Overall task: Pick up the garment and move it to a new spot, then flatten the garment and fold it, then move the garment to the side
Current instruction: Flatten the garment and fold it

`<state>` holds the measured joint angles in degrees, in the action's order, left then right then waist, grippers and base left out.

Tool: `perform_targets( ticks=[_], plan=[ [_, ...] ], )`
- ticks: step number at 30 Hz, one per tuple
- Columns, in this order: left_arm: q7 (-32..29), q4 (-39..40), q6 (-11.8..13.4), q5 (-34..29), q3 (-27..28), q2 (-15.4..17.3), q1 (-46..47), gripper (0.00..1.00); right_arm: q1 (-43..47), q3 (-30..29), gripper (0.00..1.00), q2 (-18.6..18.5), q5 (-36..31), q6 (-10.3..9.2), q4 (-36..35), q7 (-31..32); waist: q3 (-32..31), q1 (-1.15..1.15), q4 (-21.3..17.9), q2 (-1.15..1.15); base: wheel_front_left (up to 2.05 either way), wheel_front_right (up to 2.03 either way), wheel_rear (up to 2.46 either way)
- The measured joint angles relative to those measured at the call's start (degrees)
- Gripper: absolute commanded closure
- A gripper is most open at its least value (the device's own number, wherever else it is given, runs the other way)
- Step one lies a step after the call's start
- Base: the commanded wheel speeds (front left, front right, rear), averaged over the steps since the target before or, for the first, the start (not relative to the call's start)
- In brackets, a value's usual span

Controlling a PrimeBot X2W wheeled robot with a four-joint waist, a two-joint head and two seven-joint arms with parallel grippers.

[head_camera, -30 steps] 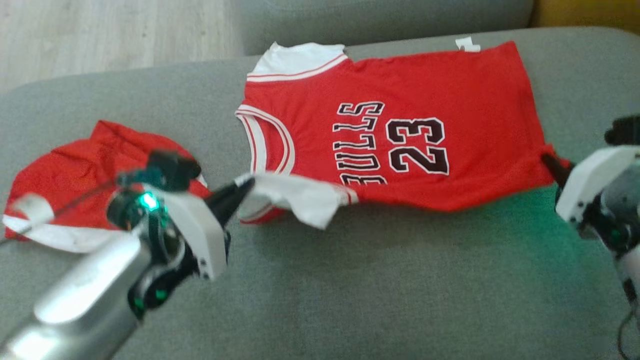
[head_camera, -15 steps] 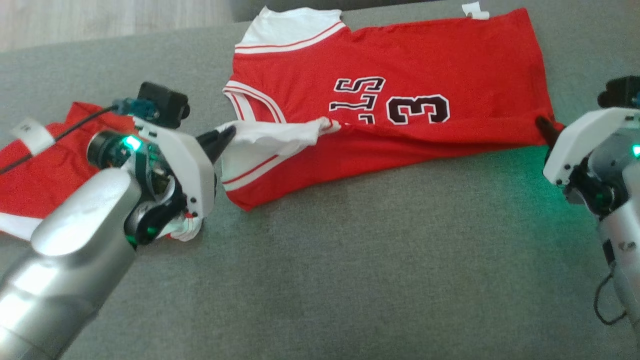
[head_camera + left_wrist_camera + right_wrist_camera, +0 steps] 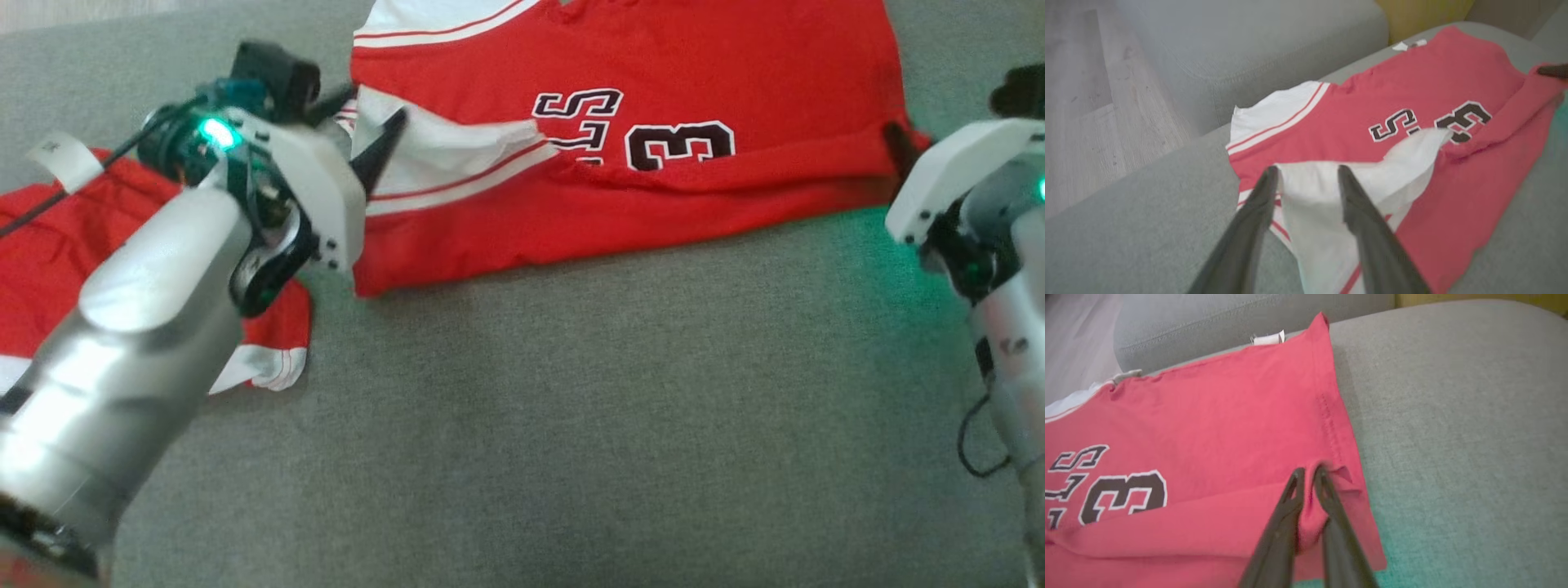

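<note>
The left pincer (image 3: 1306, 169) is open. Its two fingers stand apart, and the white sleeve (image 3: 1314, 212) lies loose between them. The right pincer (image 3: 1309, 470) is closed on the hem of the red jersey (image 3: 694, 57). The jersey lies flat on the grey sofa (image 3: 571, 408), with its near side turned up over half the letters. I think the first fold is nearly done — more folding and the move aside are left.
</note>
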<state>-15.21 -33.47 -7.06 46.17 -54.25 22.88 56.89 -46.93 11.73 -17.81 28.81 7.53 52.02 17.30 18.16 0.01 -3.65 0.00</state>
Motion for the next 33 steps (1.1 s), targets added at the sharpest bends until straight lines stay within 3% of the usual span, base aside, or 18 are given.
perform_targets(
  ticks=[2, 9, 11, 15, 20, 26, 33],
  plan=[
    [3.88, -2.09, 0.20, -0.44, 0.81, -1.71, 0.94, 0.00, -1.10, -1.54, 0.00, 0.74, -0.09, 0.00, 0.84, -3.22, -0.01, 0.00, -0.03, 0.00, 0.00, 0.00, 0.00],
    [25.27, -6.26, 6.06, -2.13, 7.06, -5.63, 1.73, 0.00, -1.36, -2.92, 0.00, 1.42, 0.10, 0.00, -3.35, -22.85, -1.92, -0.01, 0.48, 0.00, 0.00, 0.00, 0.00],
    [28.36, -6.02, 7.47, -2.40, 8.44, -6.42, 1.20, 0.00, 0.01, -2.74, 0.00, 1.24, -0.26, 0.00, -6.13, -28.46, -2.89, -0.01, 0.73, 0.00, 0.00, 0.00, 0.00],
    [29.67, -0.34, 11.50, -4.77, 12.66, -7.66, -3.99, 0.00, 7.24, -4.22, 0.00, 0.70, -3.77, 0.00, -12.17, -31.60, -4.96, -0.02, 1.13, 0.00, 0.00, 0.00, 0.00],
    [29.93, 11.07, 15.78, -12.12, 19.28, -10.11, -17.94, 0.00, 19.99, -12.58, 0.00, 3.34, -9.77, 0.00, -24.09, -31.69, -7.23, -0.02, 1.46, 0.00, 0.00, 0.00, 0.00],
    [29.92, 12.35, 16.45, -16.42, 21.13, -13.22, -33.13, 0.00, 32.71, -17.86, 0.00, 10.24, -15.33, 0.00, -31.30, -31.69, -9.50, -0.03, 1.52, 0.00, 0.00, 0.00, 0.00],
    [29.89, 7.44, 15.06, -18.50, 22.75, -14.60, -34.42, 0.00, 34.70, -19.18, 0.00, 12.35, -16.97, 0.00, -34.10, -31.67, -9.91, -0.02, 1.12, 0.00, 0.00, 0.00, 0.00]
  ],
)
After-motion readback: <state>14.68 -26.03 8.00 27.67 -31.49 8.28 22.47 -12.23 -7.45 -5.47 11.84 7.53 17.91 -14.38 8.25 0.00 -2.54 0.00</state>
